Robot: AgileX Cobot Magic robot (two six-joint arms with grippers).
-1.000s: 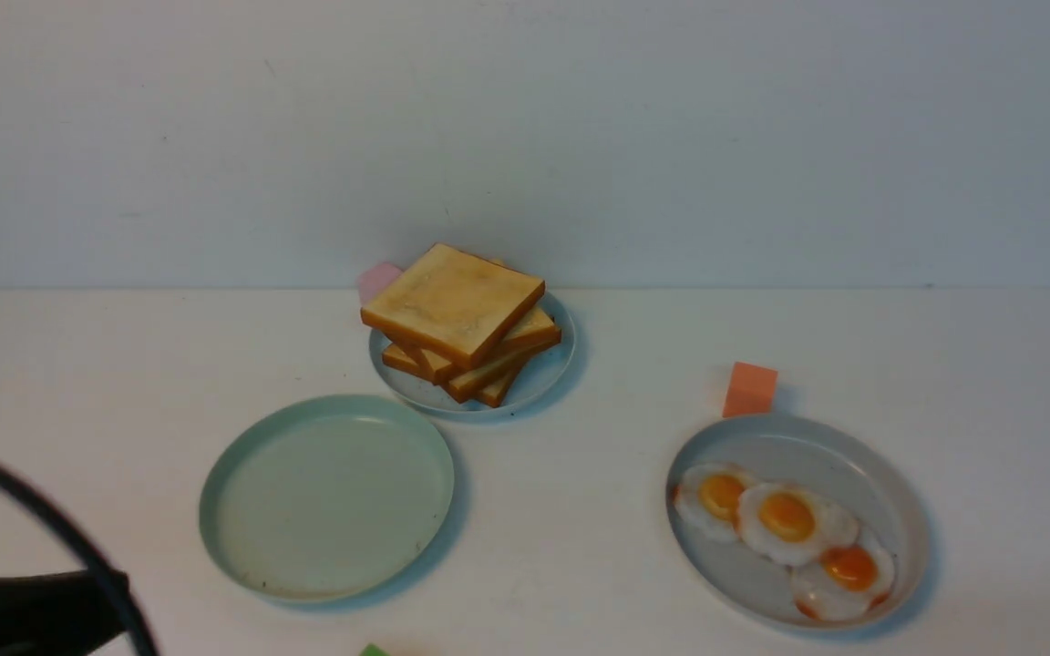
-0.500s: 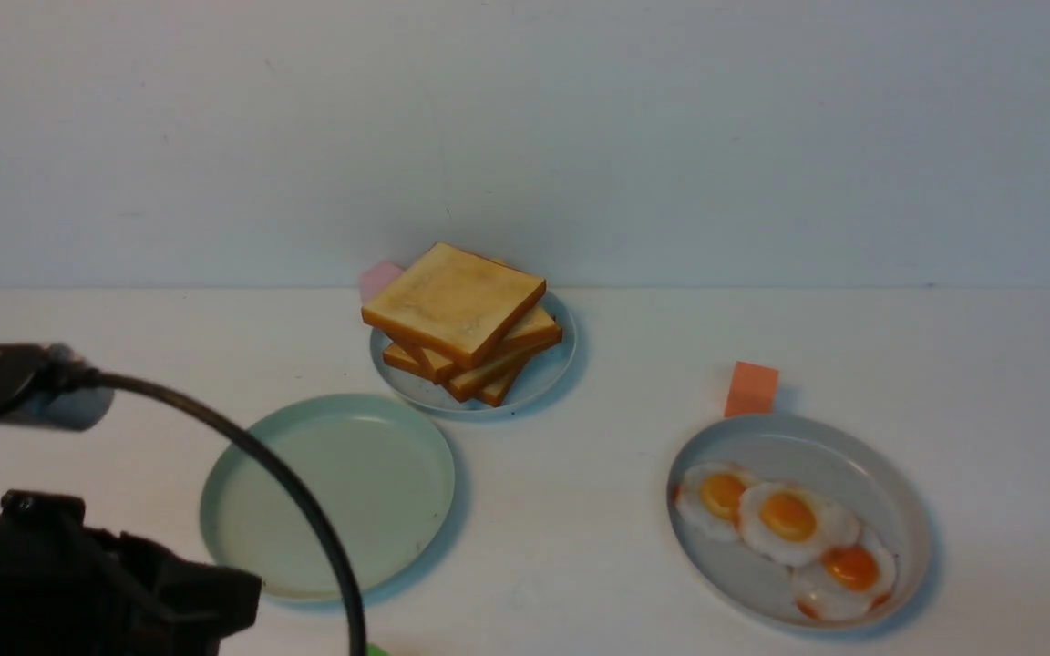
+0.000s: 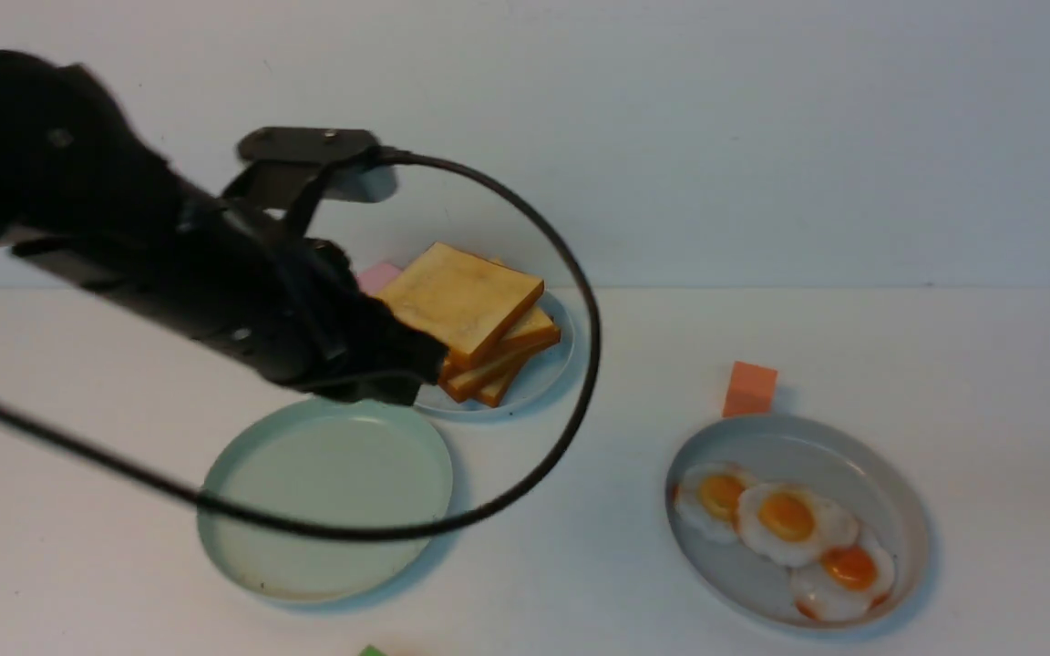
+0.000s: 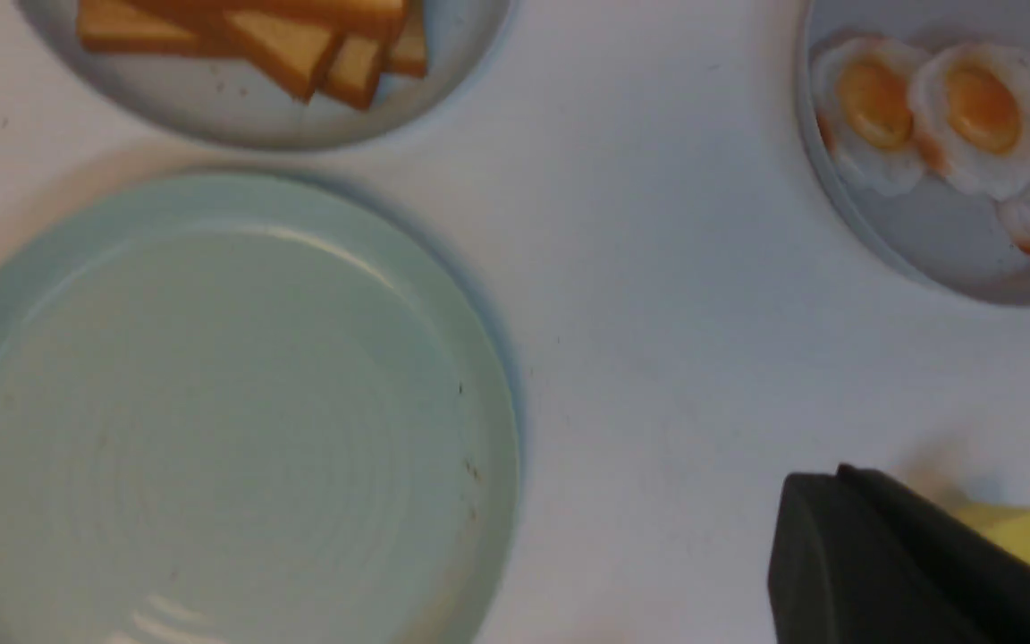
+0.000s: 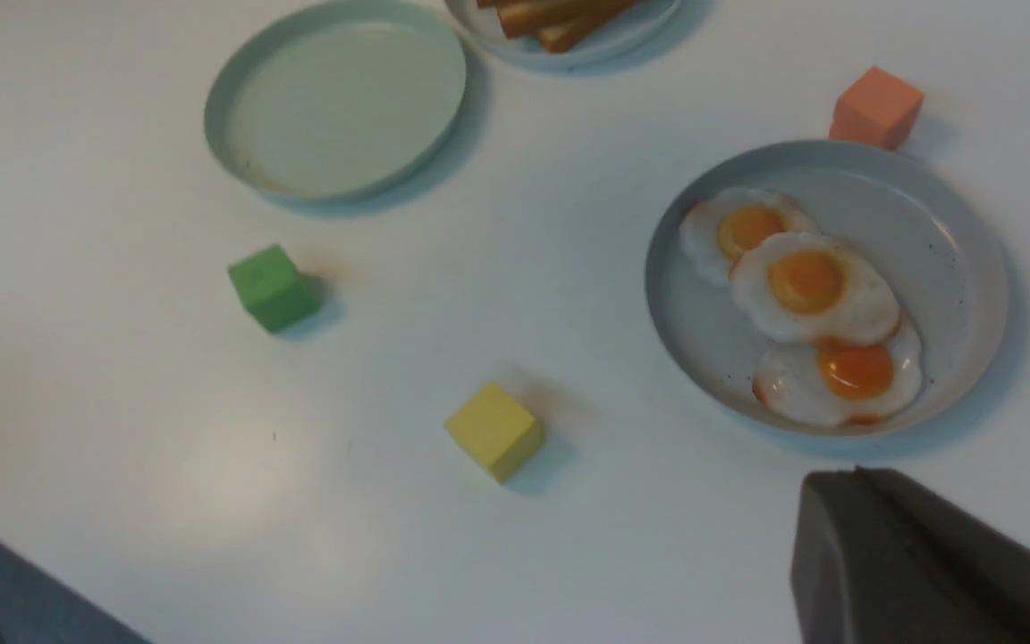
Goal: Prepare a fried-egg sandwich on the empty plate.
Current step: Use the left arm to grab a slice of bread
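Shut and holding nothing, the left gripper (image 4: 846, 519) shows as one dark wedge with its jaws pressed together, and the right gripper (image 5: 855, 519) looks the same in its own wrist view. The white table (image 3: 580, 565) carries everything. The black left arm (image 3: 169, 273) reaches in from the left, its end in front of the toast stack's left edge and above the far rim of the mint-green plate (image 3: 324, 497), with a black cable (image 3: 584, 364) looping around it. That plate sits bare at front left. A grey plate (image 3: 899, 483) at front right holds three fried eggs (image 3: 785, 515) overlapping in a row. Behind the mint-green plate, the smaller grey-blue plate (image 3: 543, 383) carries the toast stack (image 3: 466, 301), its slices fanned. An orange cube (image 3: 750, 389) stands just behind the grey plate, a pink block (image 3: 381, 276) peeks out beside the toast, and a green cube (image 5: 272, 288) and a yellow cube (image 5: 493, 431) lie nearer the robot.
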